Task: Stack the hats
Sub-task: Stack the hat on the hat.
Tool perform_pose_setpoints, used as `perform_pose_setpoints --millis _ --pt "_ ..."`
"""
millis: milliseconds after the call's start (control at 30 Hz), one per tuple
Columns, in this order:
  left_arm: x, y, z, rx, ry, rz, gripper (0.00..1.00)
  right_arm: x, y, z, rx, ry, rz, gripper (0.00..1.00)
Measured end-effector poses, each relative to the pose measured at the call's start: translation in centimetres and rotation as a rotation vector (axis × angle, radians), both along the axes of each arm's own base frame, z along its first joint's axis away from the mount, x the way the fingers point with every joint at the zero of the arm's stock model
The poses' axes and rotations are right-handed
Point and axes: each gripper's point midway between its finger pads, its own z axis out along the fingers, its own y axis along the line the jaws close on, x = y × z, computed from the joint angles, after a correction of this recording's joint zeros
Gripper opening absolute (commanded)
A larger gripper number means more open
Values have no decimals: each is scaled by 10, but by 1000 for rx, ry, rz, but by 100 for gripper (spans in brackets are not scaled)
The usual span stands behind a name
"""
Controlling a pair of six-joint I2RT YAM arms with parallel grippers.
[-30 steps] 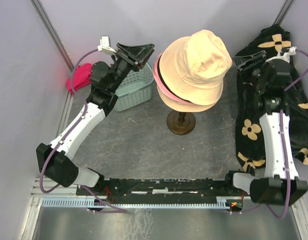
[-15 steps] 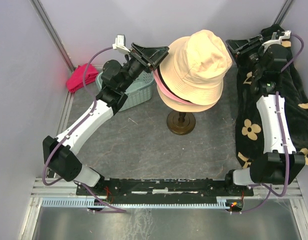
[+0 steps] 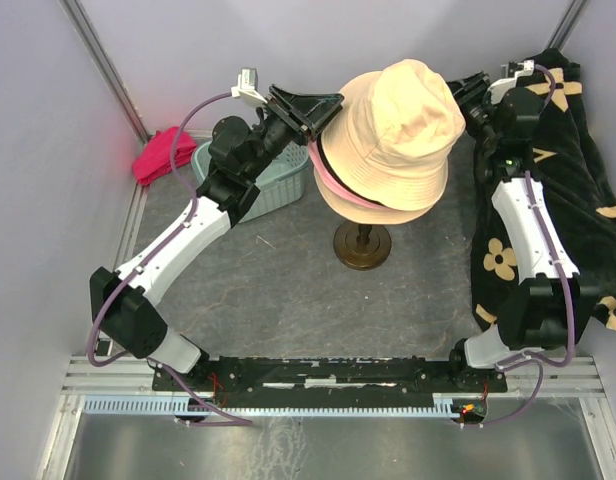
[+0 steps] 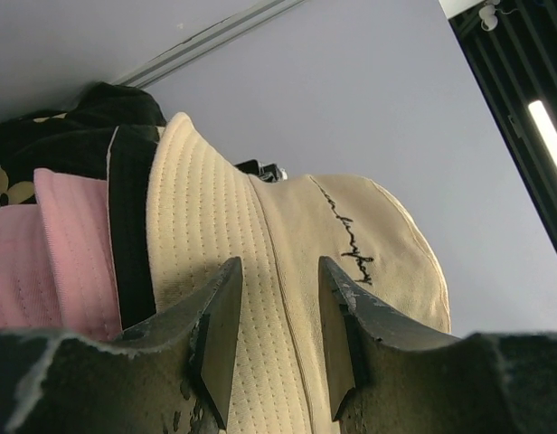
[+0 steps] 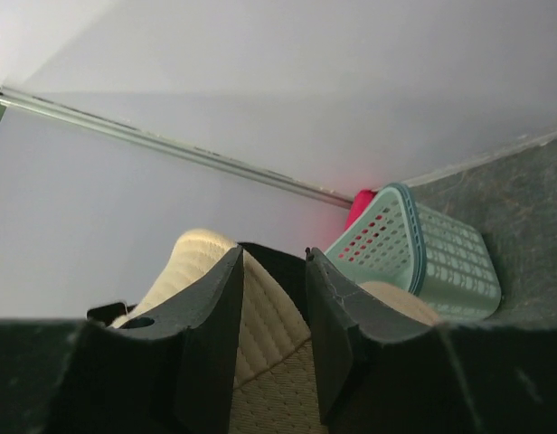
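The stacking looks almost done: a cream hat [image 3: 393, 125] sits on top of a pile on the stand [image 3: 363, 245] in the middle of the worktop [image 3: 288, 290]. Under it show the brim of a black hat [image 4: 132, 244], the pink hat [image 3: 333, 186] and another cream hat. The step in hand seems to be the seating of this top hat. The left claw [image 4: 278, 267] is at its left brim and the right claw [image 5: 271, 253] is at its far right side. Both claws have their jaws partly apart, with cream fabric showing in the gap. I cannot tell if either one already pinches the fabric. The next move, in my judgement, calls for both claws to take the brim on opposite sides and press it down evenly, so that the tall stand does not tip and the lower hats do not slide. By count I see four hats on the stand, two of them cream, though more may hide under the cream brim. There is also one stand, one green basket [image 3: 250, 190], one red-pink cloth [image 3: 158, 155] and one black cloth [image 3: 588, 190] with flowers.
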Motion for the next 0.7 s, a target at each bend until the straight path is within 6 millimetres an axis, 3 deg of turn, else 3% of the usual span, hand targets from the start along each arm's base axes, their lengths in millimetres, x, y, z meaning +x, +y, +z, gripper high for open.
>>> perform_pose_setpoints --millis 167,700 --pt "5 -3 -3 8 10 0 46 -18 11 -7 0 10 24 39" --pt "38 -29 -14 27 26 -22 45 -100 -12 -7 -24 -10 -125 38"
